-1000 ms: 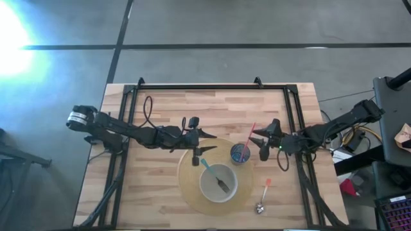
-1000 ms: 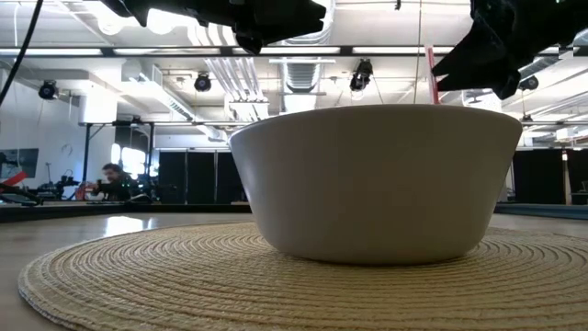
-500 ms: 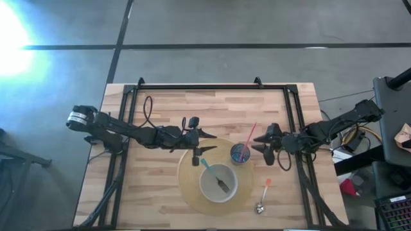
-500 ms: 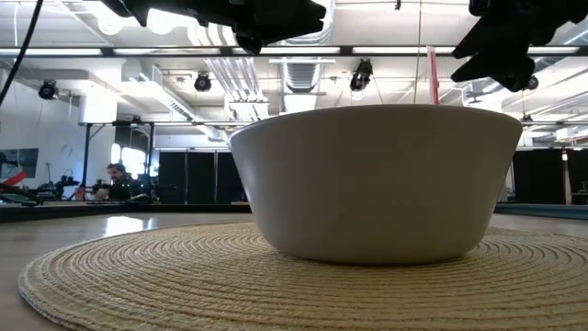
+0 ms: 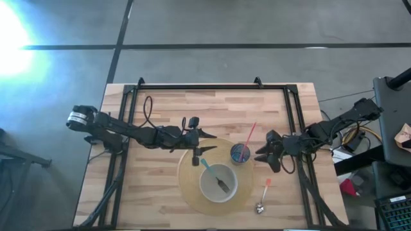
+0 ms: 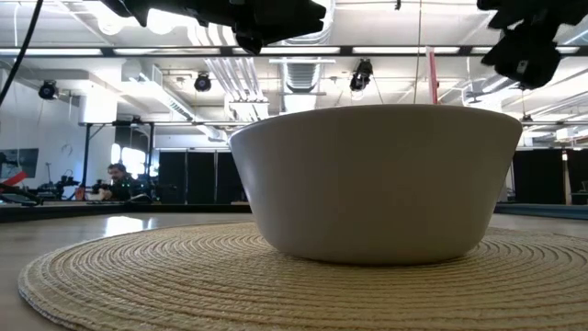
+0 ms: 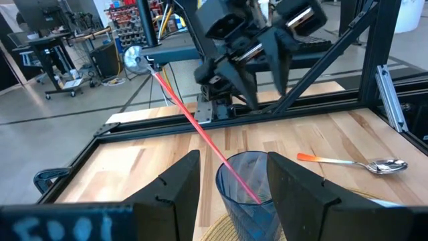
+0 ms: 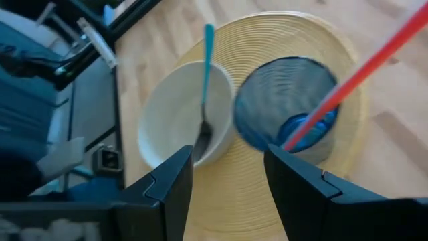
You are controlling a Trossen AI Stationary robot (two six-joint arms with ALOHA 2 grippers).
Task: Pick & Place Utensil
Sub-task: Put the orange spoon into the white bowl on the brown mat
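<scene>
A white bowl stands on a round woven mat, and a teal-handled fork lies in it. A blue cup on the mat's far right holds a thin red utensil that leans out over its rim. An orange-handled spoon lies on the table right of the mat. My left gripper hovers open above the mat, left of the cup. My right gripper hovers open right of the cup, fingers pointing at cup and bowl.
A black frame rail runs along the table's far side, and further rails run down both sides under the arms. Bare wood lies left of the mat. In the low view the bowl fills the middle, with both grippers above it.
My right gripper has moved toward the table's near edge, along the right side of the cup, still open and still pointing left. The left arm, bowl, cup and spoon have stayed where they were.
</scene>
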